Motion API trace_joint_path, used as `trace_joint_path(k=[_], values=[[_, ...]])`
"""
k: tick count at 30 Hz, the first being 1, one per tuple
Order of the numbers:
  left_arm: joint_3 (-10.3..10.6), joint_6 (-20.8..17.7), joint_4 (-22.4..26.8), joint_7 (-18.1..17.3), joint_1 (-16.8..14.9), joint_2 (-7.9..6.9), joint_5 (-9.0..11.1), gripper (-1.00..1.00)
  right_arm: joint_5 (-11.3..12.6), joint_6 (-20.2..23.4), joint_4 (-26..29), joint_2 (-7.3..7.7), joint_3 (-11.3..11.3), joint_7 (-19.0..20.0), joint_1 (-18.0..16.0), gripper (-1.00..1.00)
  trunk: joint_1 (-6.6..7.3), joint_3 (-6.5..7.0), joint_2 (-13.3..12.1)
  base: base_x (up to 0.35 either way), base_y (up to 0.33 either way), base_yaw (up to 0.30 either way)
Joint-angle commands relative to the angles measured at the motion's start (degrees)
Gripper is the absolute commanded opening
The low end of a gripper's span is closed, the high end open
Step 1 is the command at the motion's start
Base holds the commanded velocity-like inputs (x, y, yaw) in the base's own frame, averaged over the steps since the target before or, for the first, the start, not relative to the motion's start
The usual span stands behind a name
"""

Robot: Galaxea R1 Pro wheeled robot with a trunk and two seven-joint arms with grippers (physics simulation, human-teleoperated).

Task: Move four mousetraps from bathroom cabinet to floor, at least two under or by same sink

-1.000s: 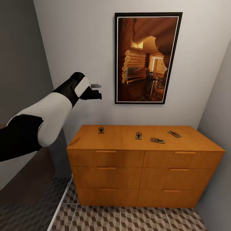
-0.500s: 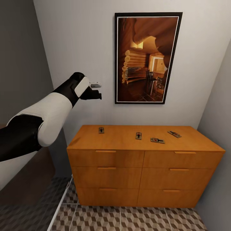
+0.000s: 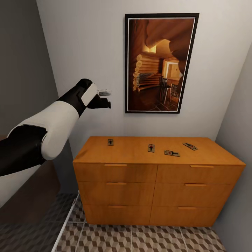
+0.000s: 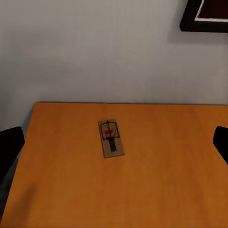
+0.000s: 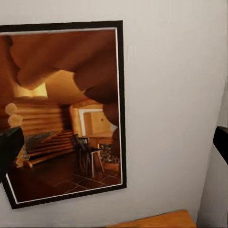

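Several mousetraps lie spread on top of the orange-brown cabinet (image 3: 133,168): one at the left (image 3: 110,142), one near the middle (image 3: 151,148), one beside it (image 3: 172,153), one at the right (image 3: 190,146). My left gripper (image 3: 106,98) hangs open high above the cabinet's left end. In the left wrist view, its dark fingertips (image 4: 9,147) stand wide apart, with the leftmost mousetrap (image 4: 111,138) far below between them. My right gripper (image 5: 115,145) is open and empty, facing the wall picture. Bathroom floor (image 3: 140,239) tiles run in front of the cabinet. The sink is out of view.
A dark-framed log-cabin picture (image 3: 161,63) hangs on the wall above the cabinet. Grey walls close in at left and right. A smoked glass panel (image 3: 31,196) stands at the lower left, with darker tiles seen through it.
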State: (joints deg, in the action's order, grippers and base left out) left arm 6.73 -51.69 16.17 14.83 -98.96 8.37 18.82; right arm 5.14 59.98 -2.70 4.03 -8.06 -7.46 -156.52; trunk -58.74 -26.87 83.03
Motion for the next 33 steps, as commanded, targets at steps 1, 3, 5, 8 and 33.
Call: trace_joint_path(k=[1,3,5,8,33], values=[[0.39,-0.18,0.07,0.42,-0.04,-0.02,0.61,1.0,0.45,0.02,-0.11,-0.04,-0.59,-0.27,1.52,1.0,0.01,-0.06,0.05,0.0,0.0,0.0],[0.39,-0.17,0.07,0.43,-0.05,-0.02,0.61,1.0,0.42,0.02,-0.11,-0.08,-0.85,-0.27,3.01,1.0,0.01,-0.06,0.05,0.0,0.0,0.0],[0.39,-0.2,0.08,0.47,-0.03,-0.02,0.61,1.0,0.38,0.02,-0.11,-0.21,-1.41,-0.27,5.72,1.0,0.01,-0.06,0.05,0.0,0.0,0.0],[0.39,-0.22,0.05,0.5,-0.02,-0.02,0.58,1.0,0.36,0.02,-0.11,-0.45,-1.79,-0.27,8.19,1.0,0.01,-0.06,0.05,0.0,0.0,0.0],[0.39,-0.15,0.0,0.32,0.0,-0.07,0.52,1.0,0.22,0.02,-0.15,0.32,-6.74,-0.31,18.15,1.0,0.01,-0.06,0.05,0.0,0.0,0.0]])
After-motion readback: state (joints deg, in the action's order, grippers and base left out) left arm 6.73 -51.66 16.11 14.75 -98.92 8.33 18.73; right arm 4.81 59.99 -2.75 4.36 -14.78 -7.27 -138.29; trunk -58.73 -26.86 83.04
